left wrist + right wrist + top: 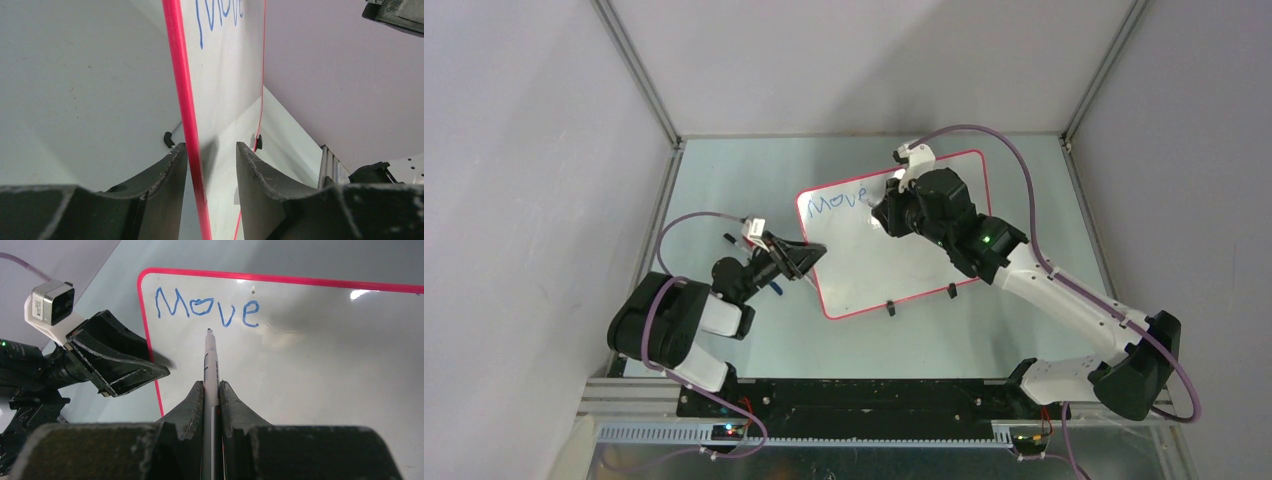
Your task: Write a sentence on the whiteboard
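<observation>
Writing is partway: the sentence (207, 310) reads only "Move" at the top of the whiteboard (325, 390) on the tabletop (754, 170), right pincer (212, 385) pinching a marker (210, 355) tipped just below it, probably to start the next word, left pincer (212, 147) astride the board's edge, grip unclear.

Left wrist view: sentence (218, 17) cut by the top edge; only the letters' lower strokes show. Whiteboard (225, 90) runs off top and bottom. Left end effector (211, 146) straddles its red edge; whether the fingers (160, 175) actually press it, cannot tell. Dark part (397, 15) in the top-right corner, cropped, unidentifiable.

Right wrist view: marker (210, 357) lower barrel buried between the fingers of the right end effector (212, 383). Tip contact with the board not resolvable. Board's right side out of frame.

Top view: marker too small to make out. Right arm (984, 245) covers the board's right edge. Small blue object (775, 285) partly under the left arm (734, 280), unidentified.
</observation>
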Controlling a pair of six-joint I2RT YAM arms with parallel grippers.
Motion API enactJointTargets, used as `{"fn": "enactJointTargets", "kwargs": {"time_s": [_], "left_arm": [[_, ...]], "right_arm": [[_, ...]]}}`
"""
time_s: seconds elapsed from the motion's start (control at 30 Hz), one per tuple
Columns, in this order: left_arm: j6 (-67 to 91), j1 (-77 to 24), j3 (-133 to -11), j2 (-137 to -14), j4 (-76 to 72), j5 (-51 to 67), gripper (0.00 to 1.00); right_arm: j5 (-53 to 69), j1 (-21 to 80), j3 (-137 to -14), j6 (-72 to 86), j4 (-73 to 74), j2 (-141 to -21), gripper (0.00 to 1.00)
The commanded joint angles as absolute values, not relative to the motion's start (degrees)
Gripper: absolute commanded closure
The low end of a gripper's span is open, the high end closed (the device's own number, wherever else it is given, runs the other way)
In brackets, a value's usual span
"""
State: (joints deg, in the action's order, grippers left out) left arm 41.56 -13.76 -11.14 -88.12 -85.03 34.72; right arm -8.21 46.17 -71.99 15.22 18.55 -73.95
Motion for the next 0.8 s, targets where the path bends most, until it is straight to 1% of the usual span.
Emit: {"fn": "enactJointTargets", "kwargs": {"time_s": [0.0, 0.2, 0.27, 0.43, 0.53, 0.77], "left_arm": [[39.8, -15.1, -11.0, -88.0, -87.7, 33.7, 0.55], [38.9, -15.8, -11.5, -88.1, -87.7, 33.3, 0.56], [38.8, -16.0, -11.8, -88.3, -87.7, 33.5, 0.59], [38.4, -16.2, -12.0, -88.2, -87.7, 33.5, 0.73], [38.3, -16.3, -12.2, -88.3, -87.7, 33.5, 0.76], [38.3, -16.3, -12.3, -88.4, -87.7, 33.8, 0.79]], "right_arm": [[-5.0, 45.7, -72.3, 13.9, 16.2, -74.3, 1.00], [-3.7, 46.5, -72.4, 13.0, 16.1, -75.1, 1.00], [-4.0, 46.9, -72.4, 12.6, 15.9, -75.1, 1.00], [-4.4, 47.5, -72.3, 12.4, 15.5, -75.2, 1.00], [-4.6, 47.7, -72.3, 12.3, 15.3, -75.6, 1.00], [-7.2, 48.2, -74.0, 11.4, 17.4, -76.4, 1.00]]}}
